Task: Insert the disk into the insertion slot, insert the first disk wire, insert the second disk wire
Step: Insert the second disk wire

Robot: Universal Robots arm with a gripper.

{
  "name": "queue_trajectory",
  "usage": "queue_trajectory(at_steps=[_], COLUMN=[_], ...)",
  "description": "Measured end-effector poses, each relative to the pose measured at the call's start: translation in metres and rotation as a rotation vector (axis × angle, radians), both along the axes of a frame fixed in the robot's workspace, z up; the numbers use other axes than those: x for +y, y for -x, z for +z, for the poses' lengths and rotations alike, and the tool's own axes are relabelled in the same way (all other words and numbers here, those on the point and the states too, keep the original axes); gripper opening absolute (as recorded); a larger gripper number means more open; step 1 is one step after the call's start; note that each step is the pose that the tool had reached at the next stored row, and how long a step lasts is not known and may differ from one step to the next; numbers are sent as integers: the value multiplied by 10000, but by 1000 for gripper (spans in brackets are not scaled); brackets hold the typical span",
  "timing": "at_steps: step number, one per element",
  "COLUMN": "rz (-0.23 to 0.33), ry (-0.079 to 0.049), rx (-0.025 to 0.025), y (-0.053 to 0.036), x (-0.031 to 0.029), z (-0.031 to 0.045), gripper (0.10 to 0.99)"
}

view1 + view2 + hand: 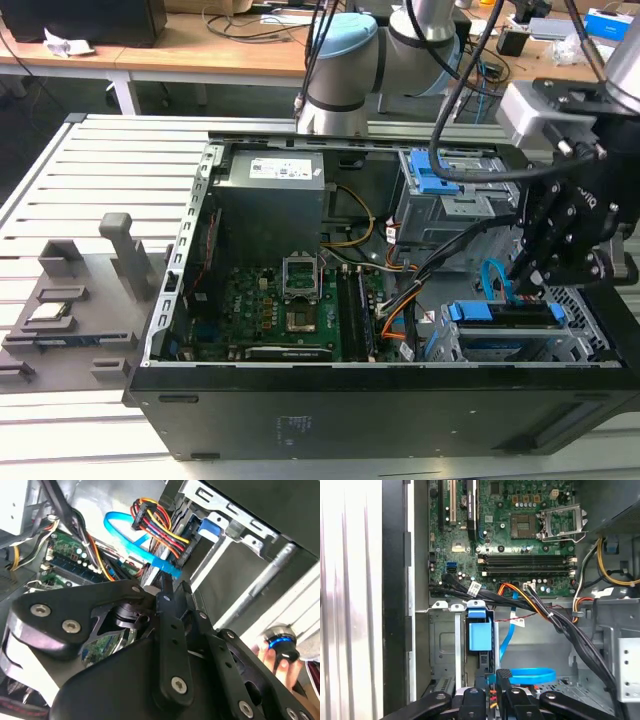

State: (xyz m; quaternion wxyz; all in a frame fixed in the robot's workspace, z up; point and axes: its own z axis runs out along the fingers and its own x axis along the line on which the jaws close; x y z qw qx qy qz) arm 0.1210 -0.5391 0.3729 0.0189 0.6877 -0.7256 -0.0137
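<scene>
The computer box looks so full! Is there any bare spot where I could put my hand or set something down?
Yes: the ribbed metal table is bare beside the open case, toward the exterior view's left, behind the grey fixture. Inside, the motherboard is packed, and it is tightest by the claw, where the disk, light-blue cable and orange-red wires crowd together.

Mostly hidden inside the insertion slot [560, 345] — the disk [505, 312]; masked by the gripper [165, 587], the second disk wire [131, 545] end.
</scene>
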Motion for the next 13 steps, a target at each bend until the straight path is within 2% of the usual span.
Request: queue_trajectory(at_steps=[2,4,6,13], rz=[0,1,0,0], ry=[1,1,-1,-3], rx=[0,0,0,0], y=[0,0,0,0], x=[15,23,24,24], z=[86,164,213,221], gripper=[224,106,106,106])
